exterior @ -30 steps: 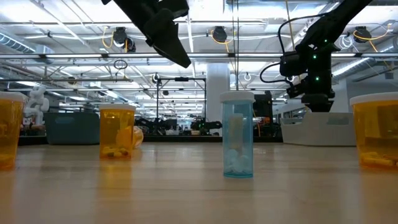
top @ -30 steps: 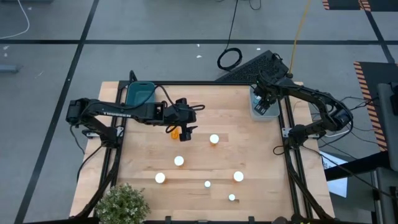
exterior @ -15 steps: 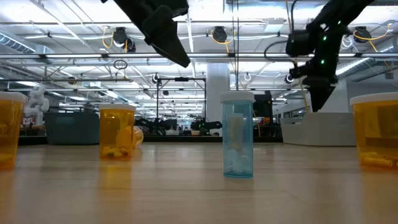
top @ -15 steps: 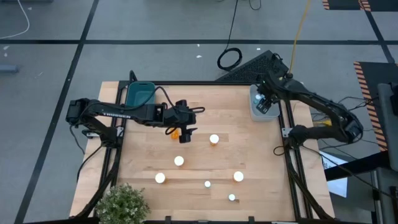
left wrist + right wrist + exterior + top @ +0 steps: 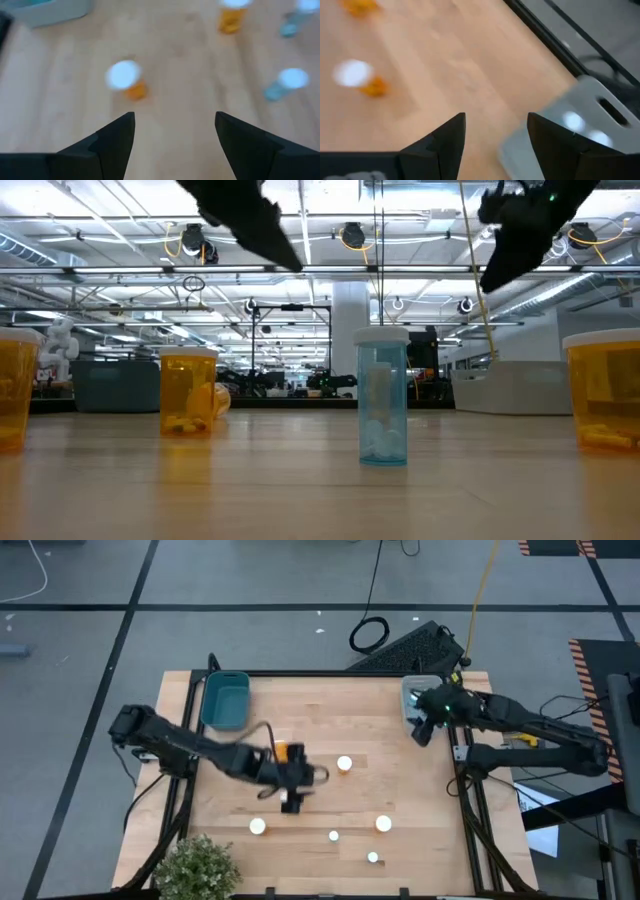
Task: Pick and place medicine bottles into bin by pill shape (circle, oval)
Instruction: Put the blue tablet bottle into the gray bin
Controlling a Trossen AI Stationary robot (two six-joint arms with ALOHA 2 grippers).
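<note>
The left gripper (image 5: 290,798) is hanging over the middle of the tabletop (image 5: 330,720), its fingers (image 5: 112,137) spread apart and holding nothing. In its wrist view an orange bottle (image 5: 126,82) with a white cap is standing just ahead of the gap. The right gripper (image 5: 422,730) is at about 2 o'clock on the tabletop, beside the grey bin (image 5: 412,690); its fingers (image 5: 447,137) are also open and empty.

Going outward, white-capped bottles are standing apart over the lower half: one (image 5: 344,764) near the centre, one (image 5: 258,826) at 7 o'clock, and three (image 5: 383,824) toward 5 o'clock. An orange one (image 5: 283,752) is lying just beside the left gripper.

I judge the task to be partly done: white caps (image 5: 574,121) are showing inside the grey bin, while the teal bin (image 5: 225,700) at 11 o'clock is looking empty. About six bottles are still waiting.

The tabletop is pale wood in a black frame, with a plant (image 5: 195,868) at 7 o'clock. Around it are a grey floor and cables; the low view is showing a big hall.
</note>
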